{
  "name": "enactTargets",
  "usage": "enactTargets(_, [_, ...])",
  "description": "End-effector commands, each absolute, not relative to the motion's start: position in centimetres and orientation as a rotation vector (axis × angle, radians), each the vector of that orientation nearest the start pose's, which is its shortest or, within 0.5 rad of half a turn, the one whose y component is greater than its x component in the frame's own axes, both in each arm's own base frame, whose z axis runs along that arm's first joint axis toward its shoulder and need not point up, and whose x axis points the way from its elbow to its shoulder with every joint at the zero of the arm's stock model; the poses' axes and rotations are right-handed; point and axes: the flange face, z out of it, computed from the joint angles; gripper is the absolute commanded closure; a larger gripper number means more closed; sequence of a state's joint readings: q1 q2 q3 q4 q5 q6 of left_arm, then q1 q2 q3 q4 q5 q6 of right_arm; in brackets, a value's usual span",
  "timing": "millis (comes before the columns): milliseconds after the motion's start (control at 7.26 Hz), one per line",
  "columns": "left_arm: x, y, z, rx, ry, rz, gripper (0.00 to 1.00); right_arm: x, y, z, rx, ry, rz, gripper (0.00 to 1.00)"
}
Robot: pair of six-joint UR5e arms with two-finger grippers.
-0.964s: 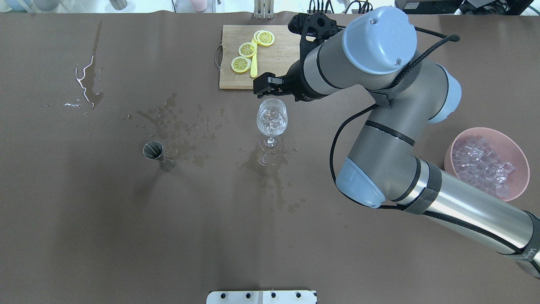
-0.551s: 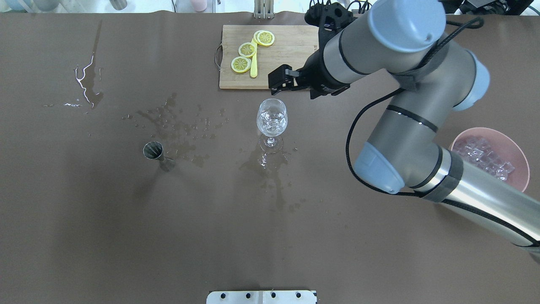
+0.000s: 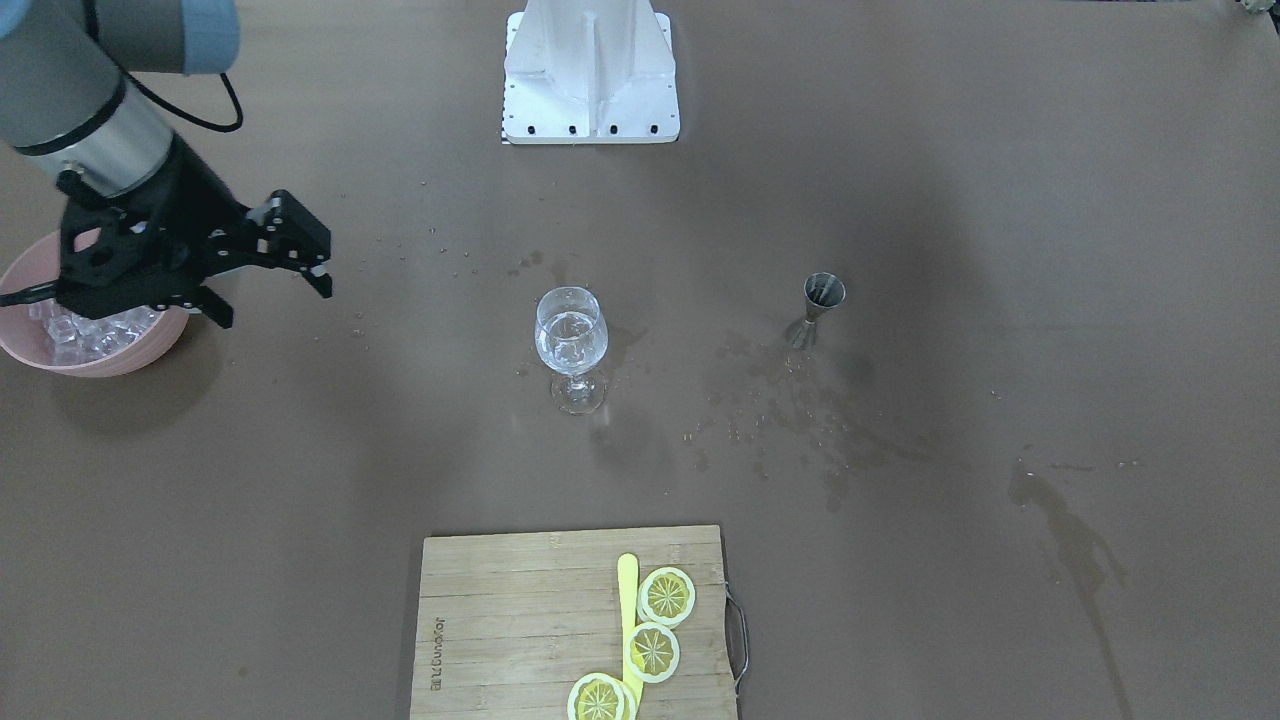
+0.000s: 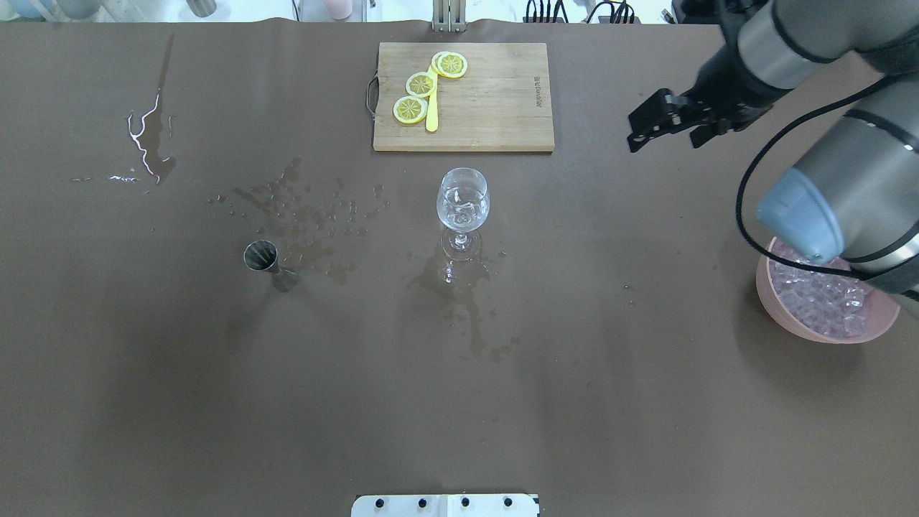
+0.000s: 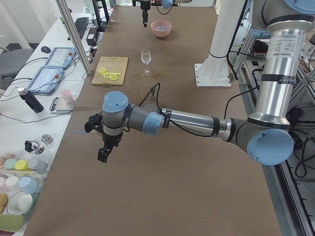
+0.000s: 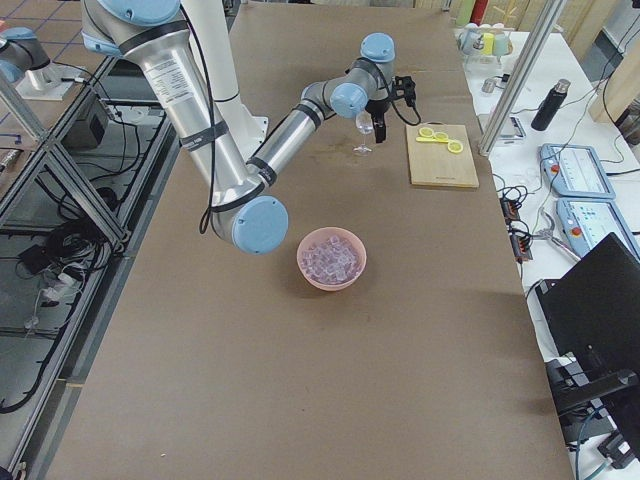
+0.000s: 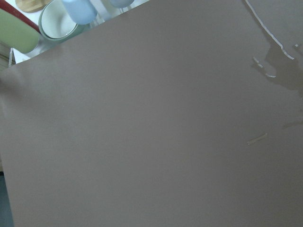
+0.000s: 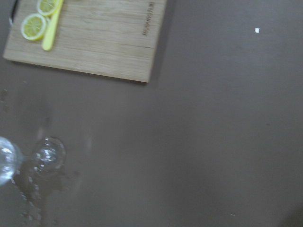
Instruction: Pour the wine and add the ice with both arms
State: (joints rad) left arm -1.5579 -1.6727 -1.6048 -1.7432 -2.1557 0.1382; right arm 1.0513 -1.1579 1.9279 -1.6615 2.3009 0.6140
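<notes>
Brown matte cloth covered the whole table point(image 4: 646, 402), blotched with dark wet stains and scattered droplets around the middle. A stemmed wine glass point(image 4: 463, 201) of clear, thin-walled glass stood upright there, its long axis vertical and its mouth up, with clear liquid and a few glossy cubes inside. Toward the robot's left stood a small steel jigger point(image 4: 260, 255), hourglass-shaped and upright. On the far side lay a rectangular bamboo cutting board point(image 4: 495, 108) with a metal handle, carrying round lemon slices point(image 4: 411, 109) and a slim yellow stick point(image 4: 431, 108).

Most of the ice point(image 4: 826, 301) sat heaped in a smooth, round pink bowl point(image 4: 818, 334) at the robot's right end of the table: small, colourless, shiny cubes.

Over that bowl bent the right arm point(image 4: 854, 187), silver-grey tube with pale blue caps. Its black right gripper point(image 4: 663, 146) hung above bare cloth between the board and the bowl, slanting down toward the table's middle, fingers spread apart and empty.

Seen from the left end only, the left arm point(image 5: 192, 120) reached out high above the table; the left gripper point(image 5: 103, 155) pointed straight down over bare cloth, and I could not tell whether its fingers were apart or together. A white metal stand point(image 3: 590, 70) stood at the robot's edge.
</notes>
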Motion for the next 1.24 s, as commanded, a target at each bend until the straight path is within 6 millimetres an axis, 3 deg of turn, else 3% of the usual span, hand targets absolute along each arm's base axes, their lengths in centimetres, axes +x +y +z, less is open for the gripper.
enactTargets(0, [-7.4,-53.6,60.0,0.308,0.561,0.226,0.02,-13.3,-54.9,36.8,0.109,-0.811,-0.291,0.0])
enactTargets(138, [-7.3,-53.3,60.3,0.297,0.564,0.225,0.02,-7.7,-56.2,41.6,0.048,-0.709,-0.356,0.0])
enactTargets(275, [-7.3,-53.2,60.8,0.287,0.565,0.22,0.02,-4.1,-56.5,47.0,-0.011,-0.606,-0.427,0.0])
enactTargets(413, [-7.6,-52.8,61.2,0.28,0.566,0.215,0.02,-1.2,-56.0,52.5,-0.07,-0.608,-0.363,0.0])
enactTargets(551, [-7.5,-51.7,62.4,0.258,0.595,0.206,0.02,-0.7,-55.5,55.9,-0.059,-0.607,-0.351,0.0])
enactTargets(689, [-8.2,-51.4,63.1,0.24,0.635,0.174,0.02,-0.4,-55.3,55.8,-0.043,-0.586,-0.295,0.0])
enactTargets(826, [-8.6,-50.3,64.8,0.199,0.674,0.147,0.02,-0.2,-54.5,57.9,-0.081,-0.574,-0.27,0.0])
enactTargets(964, [-8.4,-49.1,65.6,0.184,0.694,0.141,0.02,-0.2,-54.4,58.3,-0.069,-0.571,-0.272,0.0])
enactTargets(1102, [-8.4,-48.9,66.0,0.174,0.697,0.137,0.02,0.3,-53.2,60.5,-0.09,-0.58,-0.257,0.0])
